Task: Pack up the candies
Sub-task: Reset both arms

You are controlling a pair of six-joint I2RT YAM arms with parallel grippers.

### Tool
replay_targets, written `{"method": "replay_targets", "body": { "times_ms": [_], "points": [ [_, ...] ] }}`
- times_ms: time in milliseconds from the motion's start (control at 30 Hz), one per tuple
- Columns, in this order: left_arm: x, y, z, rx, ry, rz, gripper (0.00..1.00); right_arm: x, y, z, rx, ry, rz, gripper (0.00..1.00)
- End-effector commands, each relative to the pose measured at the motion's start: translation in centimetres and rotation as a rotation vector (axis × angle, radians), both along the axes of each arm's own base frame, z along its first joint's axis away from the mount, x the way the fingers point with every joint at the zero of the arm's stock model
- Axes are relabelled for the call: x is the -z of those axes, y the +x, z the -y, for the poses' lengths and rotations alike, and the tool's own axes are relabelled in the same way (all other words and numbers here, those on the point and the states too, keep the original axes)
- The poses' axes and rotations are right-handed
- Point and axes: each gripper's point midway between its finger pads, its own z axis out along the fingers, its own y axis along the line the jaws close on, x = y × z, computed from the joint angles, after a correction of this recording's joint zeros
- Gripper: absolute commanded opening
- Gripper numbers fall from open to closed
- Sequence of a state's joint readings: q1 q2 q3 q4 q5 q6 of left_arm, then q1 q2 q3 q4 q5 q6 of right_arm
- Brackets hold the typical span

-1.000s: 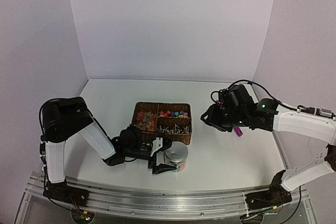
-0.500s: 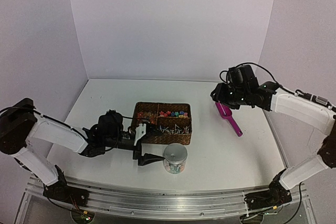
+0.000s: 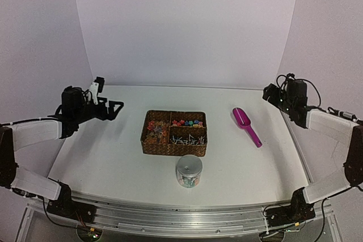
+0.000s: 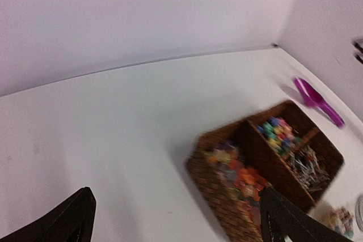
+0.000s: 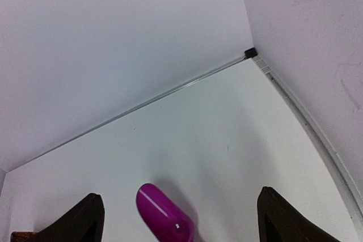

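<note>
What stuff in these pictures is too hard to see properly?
The candies: the left wrist view is blurred and the top view shows them too small, so single wrappers cannot be told apart.
The jar: the left wrist view cuts it off at the right edge, and in the top view its contents are too small to name.
The scoop: the right wrist view cuts off its handle at the bottom edge.
</note>
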State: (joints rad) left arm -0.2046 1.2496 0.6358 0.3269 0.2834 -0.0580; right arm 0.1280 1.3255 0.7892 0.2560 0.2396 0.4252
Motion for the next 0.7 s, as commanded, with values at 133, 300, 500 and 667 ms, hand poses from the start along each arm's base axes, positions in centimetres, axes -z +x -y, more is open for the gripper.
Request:
{"method": "replay_targets", "body": {
  "times_ms": [133,300,500,667],
  "points": [
    [1.3,-1.3,-10.2,-0.392,0.027,0.142,1.00,0.2,-4.6,3.4,0.083,-0.281,0.229,0.98],
    [5.1,-2.8,-12.2,-0.474,0.000,-0.017,0.97,3.5,-6.3,2.6,0.019,-0.275,0.209,0.98],
    [7.2,-3.4,-14.1,-0.593,0.000,-0.113,0.97,5.5,-6.4,2.1,-0.021,-0.295,0.181,0.98],
    [7.5,-3.4,-13.4,-0.559,-0.030,-0.094,0.99,6.9,-6.3,2.3,-0.010,-0.296,0.170,0.98]
  ]
}}
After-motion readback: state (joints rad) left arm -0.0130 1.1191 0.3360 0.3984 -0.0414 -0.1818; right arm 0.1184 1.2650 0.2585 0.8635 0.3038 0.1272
